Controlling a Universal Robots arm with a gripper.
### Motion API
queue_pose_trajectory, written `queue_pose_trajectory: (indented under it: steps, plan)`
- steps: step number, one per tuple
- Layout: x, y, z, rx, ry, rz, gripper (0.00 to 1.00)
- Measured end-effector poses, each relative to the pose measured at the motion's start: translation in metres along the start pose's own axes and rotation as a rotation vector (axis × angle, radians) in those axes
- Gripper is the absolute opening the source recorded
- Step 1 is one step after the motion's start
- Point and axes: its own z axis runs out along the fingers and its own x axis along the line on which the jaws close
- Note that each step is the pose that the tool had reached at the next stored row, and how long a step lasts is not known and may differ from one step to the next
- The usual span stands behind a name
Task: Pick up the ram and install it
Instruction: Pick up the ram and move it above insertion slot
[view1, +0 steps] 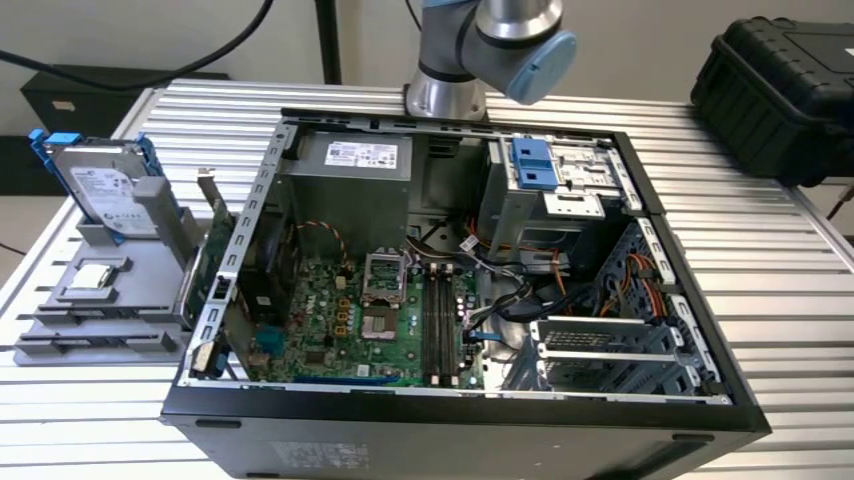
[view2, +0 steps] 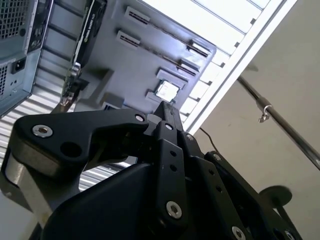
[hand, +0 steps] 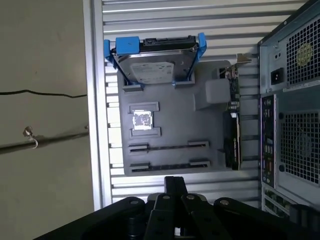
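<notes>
**STATUS: RAM APPEARS SEATED, GRIPPER EMPTY ABOVE THE HOLDER TRAY**

The gripper (view2: 167, 112) hangs high over the grey holder tray (hand: 175, 125), which lies on the slatted table (view1: 801, 300) just beside the open computer case (view1: 400, 430). In both wrist views the fingers are drawn together at the tips, and nothing shows between them.

Holder tray contents:
- The hard drive (hand: 152, 70) stands in its blue frame at one end.
- The expansion card (hand: 234, 135) stands on edge along the side nearest the case.
- A small processor chip (hand: 142, 120) lies in its square recess.
- The two long tray slots (hand: 167, 146) look empty.

In the exterior view a long, thin strip (view1: 431, 318) stands among the memory slots on the motherboard (view1: 334, 310), inside the case. It is judged to be the ram, though its chips and label cannot be made out.

Judged progress: pick-up and insertion look complete. Whether the ram is pressed fully home, with the slot latches closed, cannot be told
</notes>
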Motion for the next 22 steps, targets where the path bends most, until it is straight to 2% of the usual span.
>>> queue_pose_trajectory:
  steps: [10, 22]
  plan:
    - [-0.0032, -0.0030, -0.0002, -0.0001, 0.0046, -0.070, 0.00]
    - [-0.0053, -0.0149, -0.0009, -0.0003, 0.0068, -0.106, 0.00]
